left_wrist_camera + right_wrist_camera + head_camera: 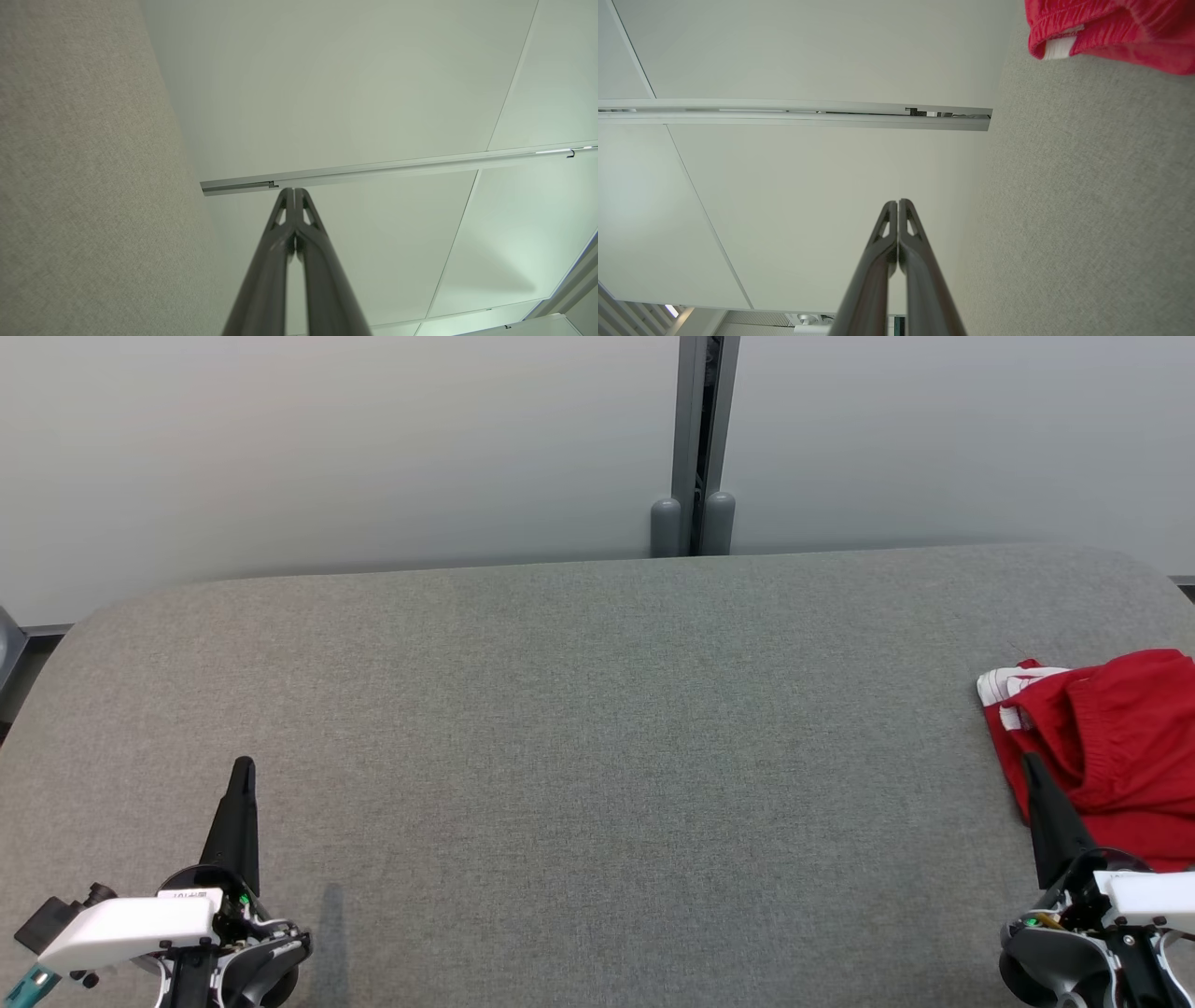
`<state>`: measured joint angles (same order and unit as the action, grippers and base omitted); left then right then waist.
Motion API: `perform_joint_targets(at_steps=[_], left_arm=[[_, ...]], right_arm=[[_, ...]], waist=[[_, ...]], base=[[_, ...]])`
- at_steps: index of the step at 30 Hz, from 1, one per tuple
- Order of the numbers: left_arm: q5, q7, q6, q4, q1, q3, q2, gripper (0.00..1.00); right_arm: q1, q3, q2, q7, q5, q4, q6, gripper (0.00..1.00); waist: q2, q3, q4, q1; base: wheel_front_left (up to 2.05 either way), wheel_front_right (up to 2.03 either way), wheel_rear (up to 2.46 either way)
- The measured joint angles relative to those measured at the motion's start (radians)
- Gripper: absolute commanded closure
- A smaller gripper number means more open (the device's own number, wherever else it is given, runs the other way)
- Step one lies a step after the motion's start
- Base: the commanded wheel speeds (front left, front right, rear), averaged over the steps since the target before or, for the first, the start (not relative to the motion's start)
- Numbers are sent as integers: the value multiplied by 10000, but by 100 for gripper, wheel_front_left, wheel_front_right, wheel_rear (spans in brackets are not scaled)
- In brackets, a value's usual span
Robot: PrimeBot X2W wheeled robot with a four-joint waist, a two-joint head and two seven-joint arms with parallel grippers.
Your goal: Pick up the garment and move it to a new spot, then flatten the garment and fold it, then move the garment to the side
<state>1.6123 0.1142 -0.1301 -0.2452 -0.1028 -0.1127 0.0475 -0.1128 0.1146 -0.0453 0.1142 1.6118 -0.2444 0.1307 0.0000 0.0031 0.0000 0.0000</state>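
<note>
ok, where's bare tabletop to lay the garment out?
Free: the grey tabletop from the left fingers across the middle to the red garment, back to the wall. Crowded: the right edge, where the garment lies bunched with the right fingers at its near corner.

Soft cloth, rough weave
The red garment [1111,747] is showing soft, creased cloth; the grey table [597,756] is showing matt, coarse woven fabric.

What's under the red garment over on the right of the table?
The red garment lies bunched on the grey padded table, which shows beside it. Anything beneath the cloth is covered and cannot be seen.
</note>
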Motion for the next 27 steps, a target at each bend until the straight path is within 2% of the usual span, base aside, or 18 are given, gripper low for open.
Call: perform_joint_targets(at_steps=[27], left_arm=[[2,0,0,0,0,0,0,100]], right_arm=[[0,0,0,0,0,0,0,100]], waist=[[0,0,0,0]], base=[[0,0,0]])
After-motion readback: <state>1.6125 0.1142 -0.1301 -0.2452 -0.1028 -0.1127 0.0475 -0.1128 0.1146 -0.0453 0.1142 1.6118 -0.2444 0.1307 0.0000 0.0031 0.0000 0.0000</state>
